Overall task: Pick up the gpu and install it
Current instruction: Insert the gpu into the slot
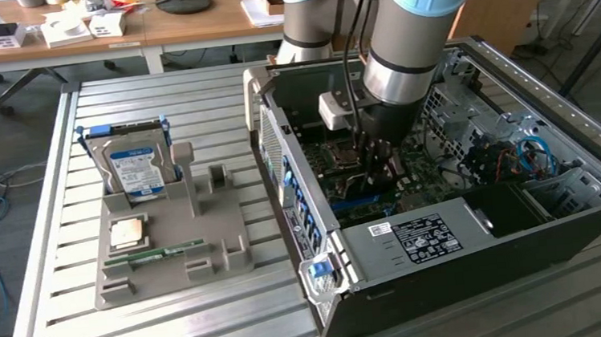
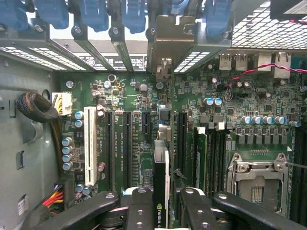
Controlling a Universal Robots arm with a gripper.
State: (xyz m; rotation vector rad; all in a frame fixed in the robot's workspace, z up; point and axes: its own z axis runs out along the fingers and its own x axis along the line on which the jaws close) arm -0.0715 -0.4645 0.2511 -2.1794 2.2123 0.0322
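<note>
The gpu (image 2: 160,191) stands edge-on over the green motherboard (image 2: 144,96), a thin dark card with a green logo on its edge. Its metal bracket (image 2: 165,43) reaches the rear slot openings of the open PC case (image 1: 414,240). My gripper (image 2: 161,211) is shut on the gpu, with one black finger (image 2: 139,208) on each side of the card. In the exterior view the gripper (image 1: 380,158) is down inside the case, above the board. I cannot tell whether the card's lower edge sits in a slot.
Black expansion slots (image 2: 127,143) and a white slot (image 2: 89,143) lie beside the card, with a memory stick (image 2: 201,158) and CPU socket (image 2: 259,184) on its other side. On the slatted table a grey holder (image 1: 167,243) carries the hard drive (image 1: 134,169) and a green memory stick (image 1: 155,253).
</note>
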